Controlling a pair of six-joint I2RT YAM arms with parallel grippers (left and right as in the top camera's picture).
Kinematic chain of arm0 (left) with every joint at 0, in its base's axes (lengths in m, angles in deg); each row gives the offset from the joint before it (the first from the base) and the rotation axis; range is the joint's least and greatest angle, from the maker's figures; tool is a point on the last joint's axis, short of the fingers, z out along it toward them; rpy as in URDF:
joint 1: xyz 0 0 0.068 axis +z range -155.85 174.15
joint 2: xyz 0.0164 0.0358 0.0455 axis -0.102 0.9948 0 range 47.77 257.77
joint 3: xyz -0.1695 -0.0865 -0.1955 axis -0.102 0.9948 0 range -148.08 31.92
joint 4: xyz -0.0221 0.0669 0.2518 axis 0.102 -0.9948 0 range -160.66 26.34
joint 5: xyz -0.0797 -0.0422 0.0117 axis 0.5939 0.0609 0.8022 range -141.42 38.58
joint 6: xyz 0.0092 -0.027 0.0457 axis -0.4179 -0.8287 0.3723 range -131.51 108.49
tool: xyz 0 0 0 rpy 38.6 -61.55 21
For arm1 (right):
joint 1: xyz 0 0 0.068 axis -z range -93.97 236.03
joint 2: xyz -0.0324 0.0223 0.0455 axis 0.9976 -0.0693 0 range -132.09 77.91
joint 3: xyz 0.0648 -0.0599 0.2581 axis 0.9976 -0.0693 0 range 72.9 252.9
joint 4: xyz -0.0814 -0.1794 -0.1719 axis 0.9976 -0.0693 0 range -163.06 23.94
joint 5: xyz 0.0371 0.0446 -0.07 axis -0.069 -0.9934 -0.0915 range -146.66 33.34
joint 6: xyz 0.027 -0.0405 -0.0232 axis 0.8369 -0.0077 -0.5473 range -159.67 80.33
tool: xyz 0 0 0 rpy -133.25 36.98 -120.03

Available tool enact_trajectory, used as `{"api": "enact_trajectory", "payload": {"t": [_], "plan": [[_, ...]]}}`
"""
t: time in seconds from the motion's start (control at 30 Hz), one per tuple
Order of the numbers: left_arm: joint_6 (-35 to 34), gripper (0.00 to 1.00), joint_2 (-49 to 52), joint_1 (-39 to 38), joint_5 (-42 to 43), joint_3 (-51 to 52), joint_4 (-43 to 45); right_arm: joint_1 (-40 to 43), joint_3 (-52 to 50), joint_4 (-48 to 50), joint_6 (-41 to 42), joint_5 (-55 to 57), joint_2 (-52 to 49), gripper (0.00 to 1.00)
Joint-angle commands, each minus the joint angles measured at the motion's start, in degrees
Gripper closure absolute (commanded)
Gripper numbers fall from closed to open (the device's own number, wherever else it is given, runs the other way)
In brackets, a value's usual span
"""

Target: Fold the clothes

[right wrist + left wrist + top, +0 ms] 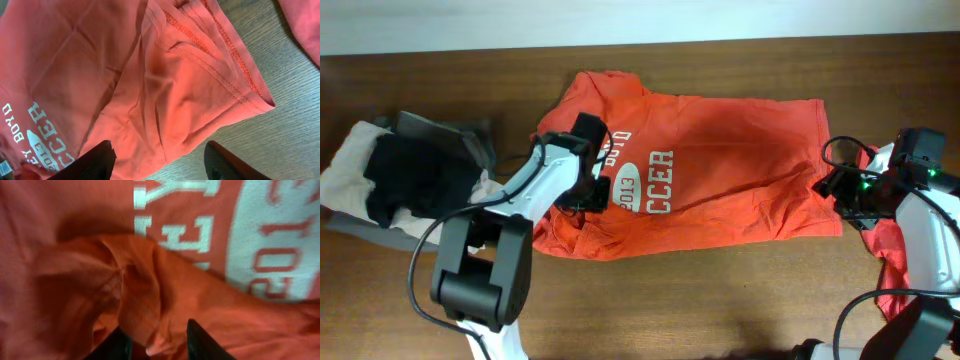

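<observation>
Before any fold, the rumple at the printed end of the T-shirt [720, 170], spread on the worktop [740, 300], wants smoothing flat. The left claw [156, 342], its arm bent low over that end, stands partly open astride a cloth ridge, seemingly not pinching it. The right claw [160, 150] hovers partly open and empty over the shirt's hem corner.

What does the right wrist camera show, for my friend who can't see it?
An orange-red T-shirt with white letters lies rumpled on a wooden table, its stitched hem folded over. The right gripper is open, its dark fingers at the picture's bottom edge.
</observation>
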Motion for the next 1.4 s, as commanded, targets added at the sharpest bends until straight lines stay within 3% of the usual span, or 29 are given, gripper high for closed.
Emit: {"api": "enact_trajectory", "payload": {"t": [0.0,0.1,0.17,0.47,0.7,0.8,0.93,1.07,1.3,1.37], "plan": [[-0.4,0.72,0.7,0.0,0.7,1.0,0.7,0.0,1.1,-0.2,-0.2,0.7,0.7,0.37],[-0.4,0.86,0.7,0.0,1.6,1.0,0.6,0.0,1.1,-0.2,-0.2,0.7,0.7,0.37],[-0.4,0.89,0.5,0.0,3.3,0.7,0.5,0.0,1.1,-0.2,-0.2,0.7,0.7,0.37],[-0.2,0.89,0.1,0.0,10.2,-7.3,-1.7,0.0,1.1,0.0,-0.2,0.8,0.7,0.37],[-0.2,0.90,0.1,0.0,10.3,-9.0,1.5,0.0,1.1,0.1,-0.2,0.8,0.7,0.37],[-0.2,0.89,0.1,0.0,9.5,-9.0,-1.4,0.0,1.1,-0.2,-0.2,0.7,0.7,0.37],[-1.1,0.75,0.1,0.0,-1.3,-9.0,-7.7,0.0,1.1,-0.4,-0.2,0.7,0.7,0.37],[-1.1,0.62,0.1,0.0,-2.8,-7.5,-9.4,0.0,1.1,-0.4,-0.2,0.7,0.7,0.37],[1.1,0.63,0.7,-0.6,1.3,-0.7,-3.1,0.0,1.1,-0.4,-0.2,0.7,0.7,0.37],[1.1,0.67,0.7,-1.2,1.5,0.1,-2.0,0.0,1.1,-0.4,-0.2,0.7,0.7,0.37]]}}
